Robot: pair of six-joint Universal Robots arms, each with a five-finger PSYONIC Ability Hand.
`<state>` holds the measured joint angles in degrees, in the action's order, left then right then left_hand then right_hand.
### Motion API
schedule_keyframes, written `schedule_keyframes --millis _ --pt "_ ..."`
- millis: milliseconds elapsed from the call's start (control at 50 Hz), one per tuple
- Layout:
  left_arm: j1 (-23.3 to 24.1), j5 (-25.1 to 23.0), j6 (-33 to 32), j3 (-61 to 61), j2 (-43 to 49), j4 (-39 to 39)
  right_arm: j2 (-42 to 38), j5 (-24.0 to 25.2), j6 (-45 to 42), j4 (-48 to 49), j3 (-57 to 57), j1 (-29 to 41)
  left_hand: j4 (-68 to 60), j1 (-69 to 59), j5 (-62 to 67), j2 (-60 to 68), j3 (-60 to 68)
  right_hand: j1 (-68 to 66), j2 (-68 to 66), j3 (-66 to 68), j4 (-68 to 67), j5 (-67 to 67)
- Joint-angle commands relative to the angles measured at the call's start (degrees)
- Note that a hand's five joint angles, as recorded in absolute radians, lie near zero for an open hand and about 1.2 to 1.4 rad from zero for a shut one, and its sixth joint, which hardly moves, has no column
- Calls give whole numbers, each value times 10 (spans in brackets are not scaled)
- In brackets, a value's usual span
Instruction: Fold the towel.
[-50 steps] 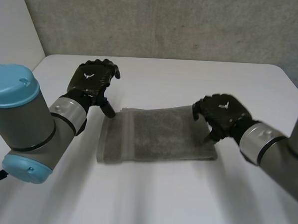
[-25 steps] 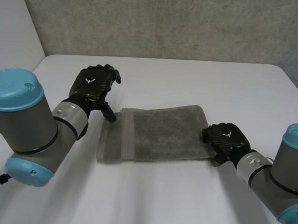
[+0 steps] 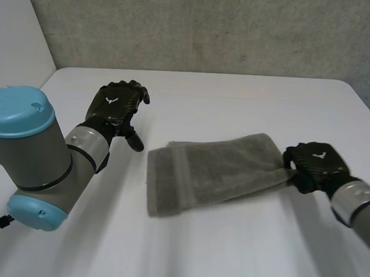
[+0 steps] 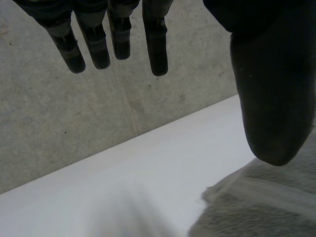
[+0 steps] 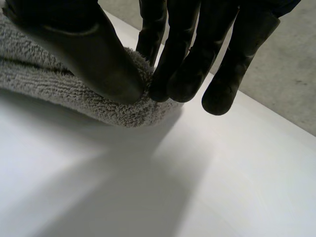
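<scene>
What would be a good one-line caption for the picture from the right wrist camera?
The right hand pinches an edge of the grey towel between thumb and fingers over the white table.

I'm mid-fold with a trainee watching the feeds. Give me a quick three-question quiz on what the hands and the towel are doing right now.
1. Multiple choice: where on the towel is the right hand?
A) pinching the end nearest that hand
B) pressing flat on the middle
C) off the towel altogether

2. True or false: the left hand is gripping the towel.

3. Fill in: most of the towel lies on the white ____.

Key
1. A. The right wrist view shows the thumb and fingers pinching the cloth.
2. False. Its fingers are straight and hold nothing.
3. table
</scene>
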<state>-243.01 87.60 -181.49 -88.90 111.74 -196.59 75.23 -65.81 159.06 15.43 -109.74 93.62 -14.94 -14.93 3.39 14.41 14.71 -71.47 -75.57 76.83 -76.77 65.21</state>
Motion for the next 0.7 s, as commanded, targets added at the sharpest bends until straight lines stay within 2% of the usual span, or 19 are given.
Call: schedule_keyframes --millis 20,100,140,160,200,260,300,320,360,500,520,540,560,580,700 --pt "0 0 1 0 -6 1 72 71 -24 -119 46 -63 41 40 -25 -35 -38 -85 -44 32 -32 48" --pt "0 1 1 1 -6 0 78 69 -9 -146 87 -10 41 40 -25 -35 -38 -85 -44 32 -32 48" --pt "0 2 1 2 -6 0 70 61 33 -145 123 84 41 40 -25 -35 -38 -85 -44 32 -32 48" --pt "0 2 1 3 -6 -1 70 60 33 -145 124 84 41 40 -25 -35 -38 -85 -44 32 -32 48" --pt "0 2 1 2 -6 -1 53 43 55 -144 144 159 41 40 -25 -35 -38 -85 -44 32 -32 48" --pt "0 2 1 3 -6 -1 38 30 58 -143 152 196 41 40 -25 -35 -38 -85 -44 32 -32 48" --pt "0 2 1 4 -6 -2 3 7 59 -140 166 268 41 40 -25 -35 -38 -85 -44 32 -32 48" --pt "0 2 1 6 -6 -2 3 7 59 -140 166 269 41 40 -25 -35 -38 -85 -44 32 -32 48" --pt "1 2 1 7 -7 -2 -33 -8 60 -130 176 332 41 40 -25 -35 -38 -85 -44 32 -32 48" --pt "3 3 1 21 0 -5 -90 -41 64 -107 182 368 41 40 -25 -35 -38 -85 -44 32 -32 48" --pt "3 3 1 21 0 -5 -91 -48 64 -105 183 368 41 40 -25 -35 -38 109 150 -163 162 -146" --pt "6 3 1 24 1 -5 -91 -48 64 -105 183 368 41 40 -25 -35 -38 111 152 -164 164 -148" --pt "6 3 1 24 1 -5 -90 -56 66 -105 183 366 41 40 -25 -35 -38 394 435 -448 447 -431" --pt "10 2 1 26 5 -5 -85 -64 70 -105 183 360 41 40 -25 -35 -38 565 606 -619 618 -602" --pt "29 2 1 32 20 -4 -56 -82 104 -105 176 357 41 40 -25 -35 -38 607 648 -661 660 -645"
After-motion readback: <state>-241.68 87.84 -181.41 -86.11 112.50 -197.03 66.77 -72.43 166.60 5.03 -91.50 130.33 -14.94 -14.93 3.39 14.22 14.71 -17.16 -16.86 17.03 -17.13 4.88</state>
